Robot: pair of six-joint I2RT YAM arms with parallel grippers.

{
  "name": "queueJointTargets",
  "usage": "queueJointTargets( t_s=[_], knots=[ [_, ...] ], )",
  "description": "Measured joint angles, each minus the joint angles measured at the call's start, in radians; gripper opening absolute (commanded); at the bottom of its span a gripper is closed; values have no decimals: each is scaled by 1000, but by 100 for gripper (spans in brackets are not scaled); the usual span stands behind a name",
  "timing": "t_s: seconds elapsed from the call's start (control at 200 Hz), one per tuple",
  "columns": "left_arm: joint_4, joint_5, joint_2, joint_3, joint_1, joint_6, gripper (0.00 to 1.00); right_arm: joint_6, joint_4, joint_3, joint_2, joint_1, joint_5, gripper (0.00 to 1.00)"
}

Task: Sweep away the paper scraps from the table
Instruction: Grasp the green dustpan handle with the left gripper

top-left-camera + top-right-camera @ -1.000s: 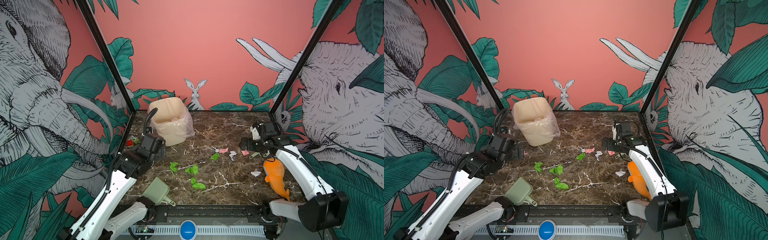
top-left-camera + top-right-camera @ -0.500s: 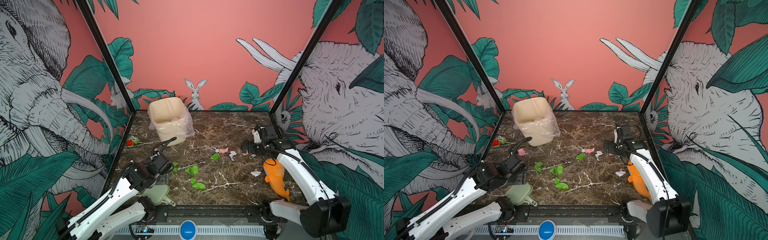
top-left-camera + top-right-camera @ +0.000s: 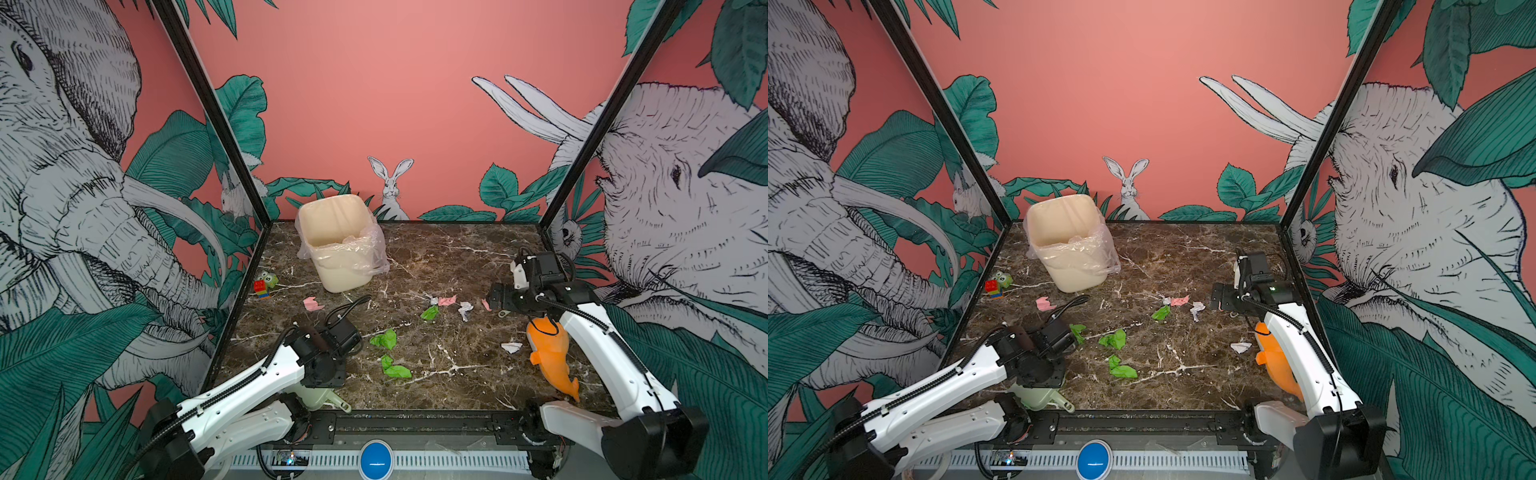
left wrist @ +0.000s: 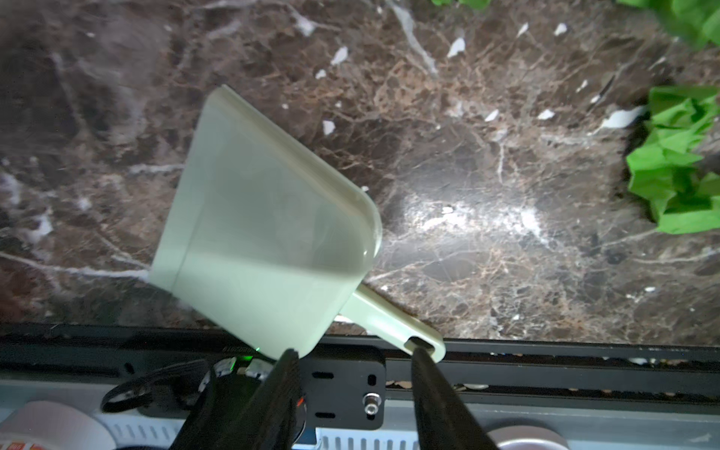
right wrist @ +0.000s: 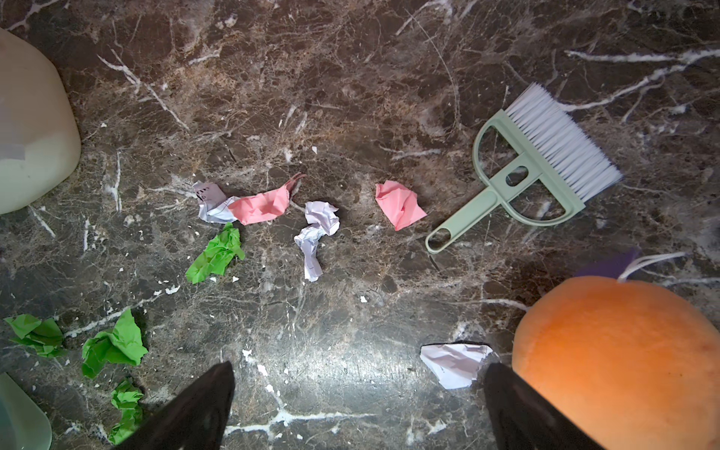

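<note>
Hovering over the dustpan handle [image 4: 389,319] with the left gripper [image 4: 354,356]: jaws part-way apart, nothing clamped between them, 1 fingertip [image 4: 426,378] over the hang hole at the handle's end. Probably lined up there because that thin stem, reaching over the black front frame [image 4: 545,354], is the only part of the pale green dustpan [image 4: 265,218] narrow enough to pinch. Lies flat, well apart from the cream lined bin [image 3: 338,245], on its near side, open end seemingly pointing away from the green bits, so likely needs turning once lifted.

Holding the right gripper [image 5: 358,368] spread wide and empty, well off to the bin's right, over the table [image 3: 457,257] beside the small green brush [image 5: 545,156] lying untouched: staged, by the look of it, to take that brush.

Showing about 10 paper scraps [image 3: 386,338] loose on the table: 1 pink near the bin's base, a row of pink, white and green to the bin's right, 3 green on its near side, 1 white farther off beside the orange fish toy [image 3: 550,353].
</note>
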Motion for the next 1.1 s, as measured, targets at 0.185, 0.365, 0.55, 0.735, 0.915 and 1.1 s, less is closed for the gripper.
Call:
queueJointTargets(
  t_s=[0.185,0.365,0.55,0.735,0.915,1.1],
  knots=[
    [101,89,74,-50,-2,27,38,0,-18,0,-15,-11,0,99],
    [154,101,124,-76,-2,34,36,0,-18,-6,-34,-13,0,99],
    [171,29,195,-76,-2,26,36,0,-19,-11,-37,-13,0,99],
    [175,-90,210,-72,13,5,37,0,-18,-11,-37,-13,0,99],
    [212,-177,238,-71,104,5,37,0,-16,-19,-38,-13,-4,99],
    [250,-232,264,-47,239,63,39,0,-16,-23,-38,-13,-4,99]
  ],
)
